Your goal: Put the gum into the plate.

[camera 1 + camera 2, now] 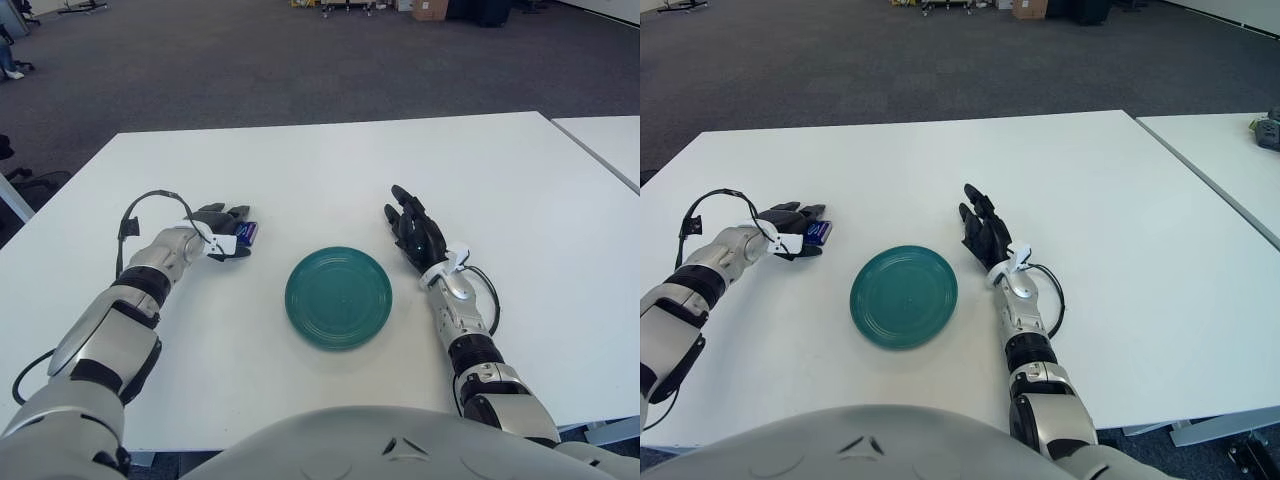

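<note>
Left robot hand point(222, 232) is open around small blue gum pack point(246, 233), at 10 o'clock from round teal plate point(338, 297); right robot hand point(415, 232) lies open-fingered at 2 o'clock.

We see a white bench point(330, 170) carrying a teal plate point(338, 297) that lies flat near its front edge.

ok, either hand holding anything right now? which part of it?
The left hand holds nothing yet, its fingers open around the left end of the blue gum pack, left of the green plate. The right hand, right of the plate, holds nothing.
</note>
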